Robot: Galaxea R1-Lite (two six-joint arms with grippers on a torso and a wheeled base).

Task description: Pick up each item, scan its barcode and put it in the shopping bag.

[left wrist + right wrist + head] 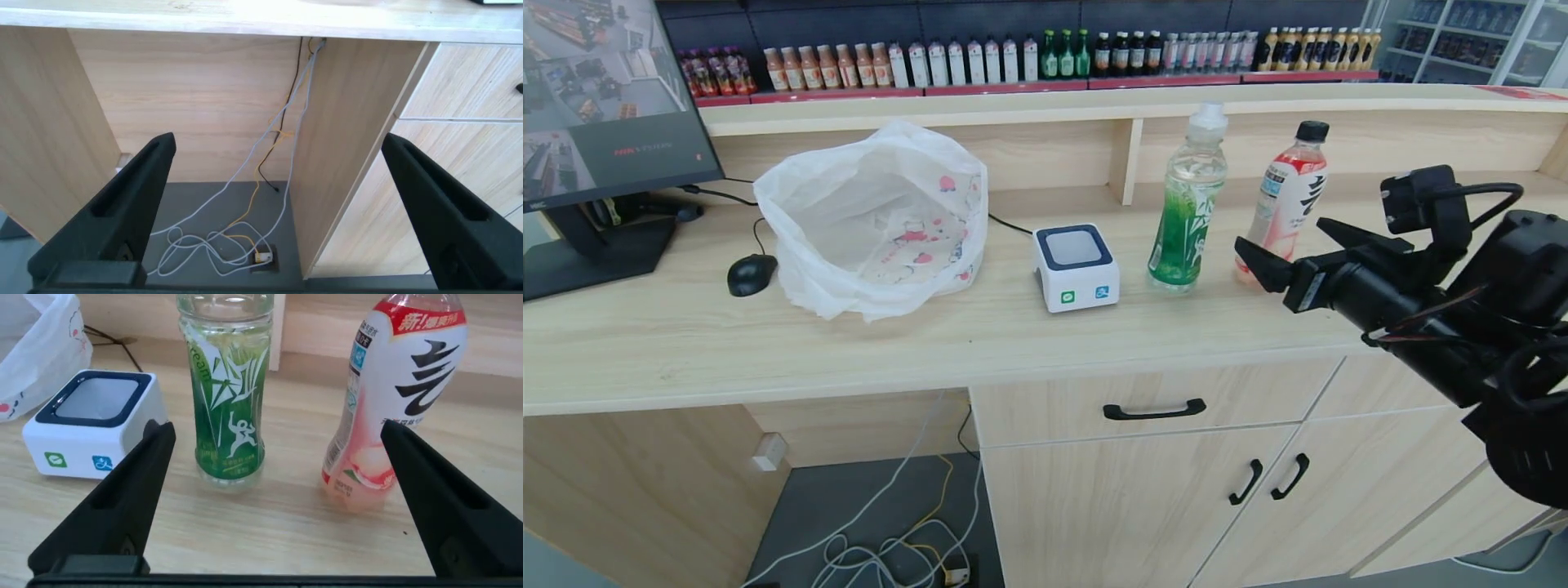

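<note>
On the counter (1013, 343), pink bottle (1286, 204) stands just beyond the spread right claw (1281, 233).

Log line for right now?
right pincer open before pink-label bottle | left pincer open below counter | green-label bottle upright beside scanner | shopping bag open

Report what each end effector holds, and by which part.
Nothing is held. The right end effector is open, short of the green bottle and pink bottle; the left end effector is open too.
</note>
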